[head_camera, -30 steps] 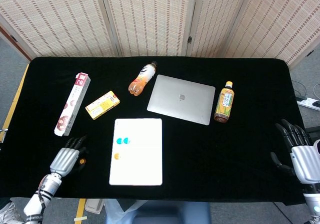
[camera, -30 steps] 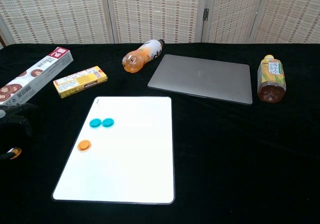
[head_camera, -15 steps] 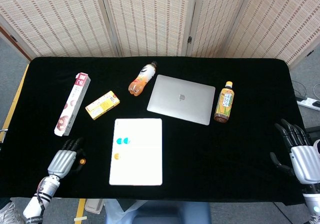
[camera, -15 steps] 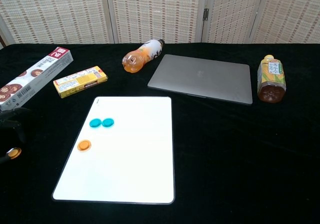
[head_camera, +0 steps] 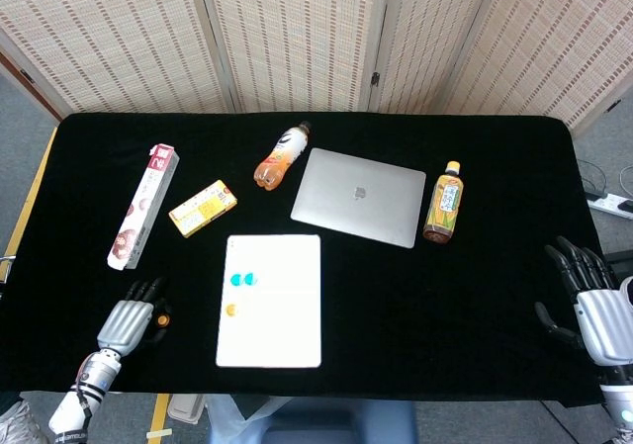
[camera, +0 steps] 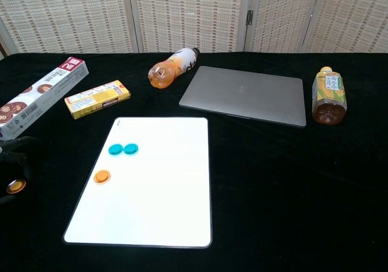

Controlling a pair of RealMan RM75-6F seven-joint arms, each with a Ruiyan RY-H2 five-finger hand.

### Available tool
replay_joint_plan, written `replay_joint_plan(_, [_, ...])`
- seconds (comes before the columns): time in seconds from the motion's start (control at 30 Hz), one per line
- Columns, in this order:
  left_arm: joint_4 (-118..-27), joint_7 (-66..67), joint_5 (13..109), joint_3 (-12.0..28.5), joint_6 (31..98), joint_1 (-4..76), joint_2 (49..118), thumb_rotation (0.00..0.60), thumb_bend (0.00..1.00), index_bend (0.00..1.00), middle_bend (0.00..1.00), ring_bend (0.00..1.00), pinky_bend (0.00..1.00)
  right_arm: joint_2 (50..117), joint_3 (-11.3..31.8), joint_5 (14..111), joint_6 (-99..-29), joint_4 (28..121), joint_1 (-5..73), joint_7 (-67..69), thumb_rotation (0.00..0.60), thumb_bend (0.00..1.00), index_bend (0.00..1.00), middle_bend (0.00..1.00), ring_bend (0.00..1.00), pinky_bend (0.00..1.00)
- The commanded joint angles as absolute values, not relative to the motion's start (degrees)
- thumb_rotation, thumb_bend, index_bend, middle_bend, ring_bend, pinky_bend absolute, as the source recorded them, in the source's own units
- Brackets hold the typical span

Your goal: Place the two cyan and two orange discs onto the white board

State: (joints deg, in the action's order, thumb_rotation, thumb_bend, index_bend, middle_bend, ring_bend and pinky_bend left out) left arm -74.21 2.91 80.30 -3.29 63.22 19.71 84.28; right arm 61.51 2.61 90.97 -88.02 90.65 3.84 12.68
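The white board [head_camera: 270, 301] [camera: 145, 181] lies at the front middle of the black table. Two cyan discs [head_camera: 242, 280] [camera: 123, 149] sit side by side on its left part, with one orange disc [head_camera: 231, 310] [camera: 102, 176] just below them. A second orange disc [head_camera: 161, 316] [camera: 15, 186] is off the board to the left, lying at the thumb side of my left hand [head_camera: 127, 320] [camera: 13, 163], on the cloth. My right hand [head_camera: 598, 306] hangs at the table's right edge with its fingers spread, holding nothing.
Behind the board lie a silver laptop [head_camera: 359, 197], a fallen orange bottle [head_camera: 281, 156] and a yellow box [head_camera: 202, 208]. A long biscuit box [head_camera: 143, 206] lies at the left, and a tea bottle [head_camera: 445, 203] lies at the right.
My left hand has drawn back a little toward the table's front edge; the orange disc beside it has barely shifted. The right hand is unmoved.
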Motion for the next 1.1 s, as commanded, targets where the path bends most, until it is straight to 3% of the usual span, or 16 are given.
replay_joint_plan(0.03, [-73.99,2.84,80.25,-3.19,63.08,19.64,84.33,0.6,0.41,0.44,0.03,0.0,0.0,61.5,2.59,90.96,-88.01,90.68,3.84,12.68,0.6,0.43,0.0,0.0,0.0,0.0])
replay_joint_plan(0.63, [-73.19,2.24,80.61,-2.09,62.12,20.11,84.01,0.6,0.42,0.51,0.04,0.0,0.0,61.42,2.54,91.1,-88.32,91.21,3.71,12.09,0.6,0.43,0.0,0.0,0.0,0.0])
replay_joint_plan(1.1, [-84.12,6.99,83.51,1.34,59.89,26.18,80.97,0.6,0.43,0.5,0.04,0.0,0.0,61.7,2.49,90.69,-88.08,90.06,3.64,13.13,0.6,0.43,0.0,0.0,0.0,0.0])
